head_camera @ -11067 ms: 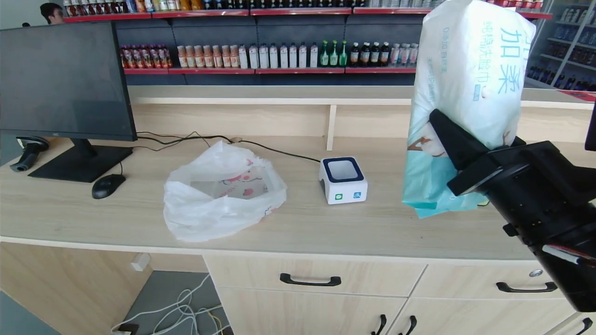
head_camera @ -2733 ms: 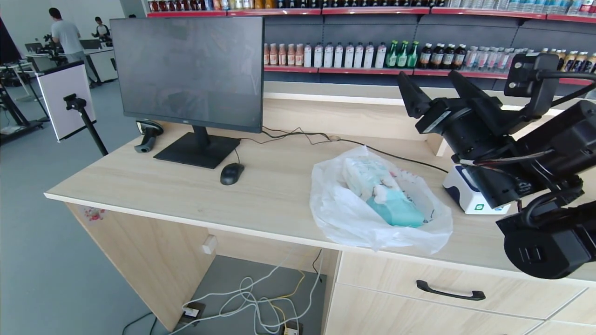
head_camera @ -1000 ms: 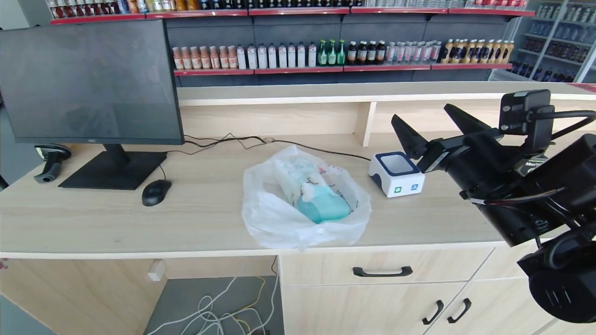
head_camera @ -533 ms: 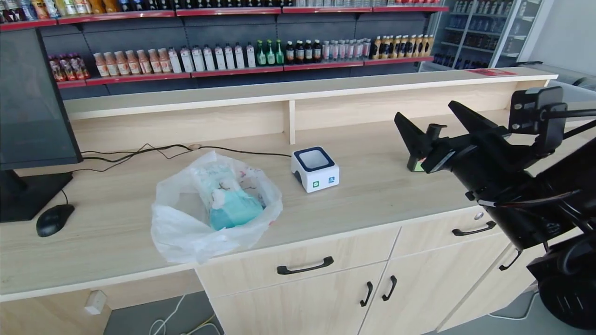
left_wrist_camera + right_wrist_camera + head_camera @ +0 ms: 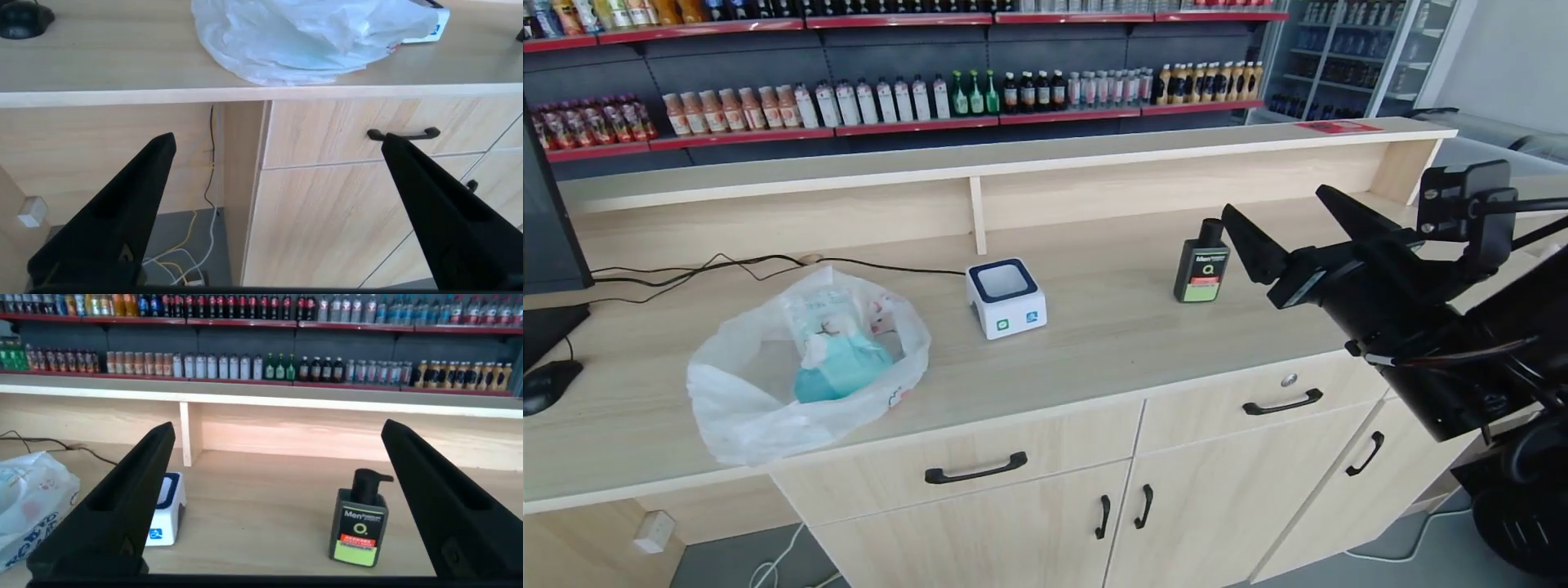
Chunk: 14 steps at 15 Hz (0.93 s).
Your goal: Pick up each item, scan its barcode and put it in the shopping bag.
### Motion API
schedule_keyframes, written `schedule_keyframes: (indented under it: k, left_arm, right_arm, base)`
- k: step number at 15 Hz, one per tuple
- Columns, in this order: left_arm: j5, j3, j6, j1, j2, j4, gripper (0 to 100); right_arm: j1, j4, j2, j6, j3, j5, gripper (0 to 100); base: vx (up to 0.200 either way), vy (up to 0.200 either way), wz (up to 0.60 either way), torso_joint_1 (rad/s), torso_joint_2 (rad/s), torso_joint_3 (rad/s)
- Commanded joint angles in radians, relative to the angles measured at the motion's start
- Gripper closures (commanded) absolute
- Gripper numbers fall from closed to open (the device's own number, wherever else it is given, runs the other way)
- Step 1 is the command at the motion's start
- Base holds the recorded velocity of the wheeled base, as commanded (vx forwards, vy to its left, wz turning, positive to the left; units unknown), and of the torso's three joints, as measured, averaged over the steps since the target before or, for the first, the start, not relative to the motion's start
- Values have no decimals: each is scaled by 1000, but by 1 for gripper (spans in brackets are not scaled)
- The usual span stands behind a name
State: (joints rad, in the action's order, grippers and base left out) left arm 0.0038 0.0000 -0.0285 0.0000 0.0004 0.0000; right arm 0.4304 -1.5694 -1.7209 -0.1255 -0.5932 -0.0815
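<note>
Bare light-wood countertop (image 5: 1111,327) between white cube scanner (image 5: 1005,298) and dark pump bottle with green label (image 5: 1201,261). Walled behind by raised wooden back ledge (image 5: 1094,155) and upright divider (image 5: 977,214). Crumpled white plastic bag (image 5: 743,392) close beside scanner, mouth open upward.

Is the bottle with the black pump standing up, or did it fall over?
Standing up. The pump bottle sits on its base on the counter, with its black pump at the top and its label facing front.
</note>
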Motion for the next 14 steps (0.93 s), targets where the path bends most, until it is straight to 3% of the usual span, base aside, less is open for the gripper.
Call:
schedule_keyframes:
  k: [1, 4, 7, 11, 14]
  left_arm:
    - [1, 0, -1, 0, 0, 0, 0]
    - [2, 0, -5, 0, 0, 0, 0]
    - [1, 0, -5, -2, 0, 0, 0]
    - [1, 0, -5, 0, 0, 0, 0]
    - [1, 0, -4, -2, 0, 0, 0]
  right_arm:
    - [1, -1, 0, 0, 3, 0, 0]
    - [5, -1, 15, 0, 13, 0, 0]
    - [28, -1, 41, -25, 75, 8, 0]
    - [70, -1, 61, -14, 328, 35, 0]
    - [64, -1, 41, 6, 316, 35, 0]
  base:
    - [0, -200, 600, 2, -2, 7]
    - [0, -200, 600, 2, 2, 4]
    - [0, -200, 0, 4, 2, 2]
    - [0, -200, 0, 2, 2, 4]
    - [0, -200, 0, -1, 2, 2]
